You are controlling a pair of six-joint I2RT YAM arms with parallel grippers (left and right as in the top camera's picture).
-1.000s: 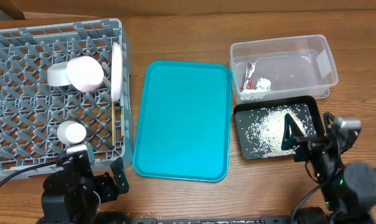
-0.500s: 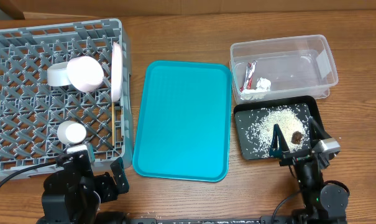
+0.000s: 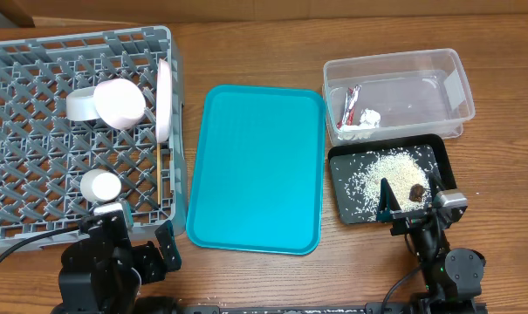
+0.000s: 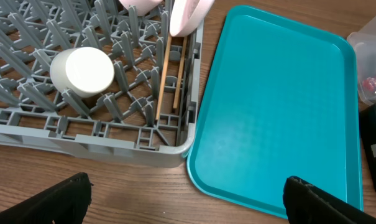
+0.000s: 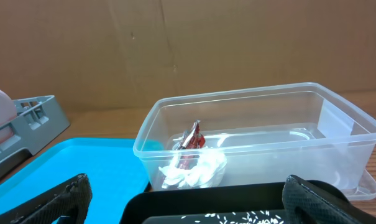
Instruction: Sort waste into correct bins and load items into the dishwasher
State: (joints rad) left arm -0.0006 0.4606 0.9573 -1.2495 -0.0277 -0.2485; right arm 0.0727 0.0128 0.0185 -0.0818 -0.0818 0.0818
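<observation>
The grey dish rack (image 3: 37,52) at the left holds the white plate (image 3: 163,98) on edge, two small bowls (image 3: 117,102), the white cup (image 3: 100,185) and the wooden chopsticks (image 3: 165,171). The clear tub (image 3: 438,74) at the back right holds the crumpled napkin (image 3: 361,123) and the red-and-silver wrapper (image 3: 352,104). The black tray (image 3: 338,187) holds loose rice (image 3: 381,170) and the brown scrap (image 3: 417,191). My right gripper (image 3: 414,208) is open and empty at the black tray's near edge. My left gripper (image 4: 188,199) is open and empty by the rack's near right corner.
The teal tray (image 3: 259,166) lies bare between the rack and the two bins. The wood table (image 3: 246,52) runs behind them. In the right wrist view a brown cardboard wall (image 5: 237,43) stands behind the clear tub (image 5: 337,124).
My right gripper has come down at the black tray's near edge. The brown scrap now lies in the black tray. The left arm has not moved.
</observation>
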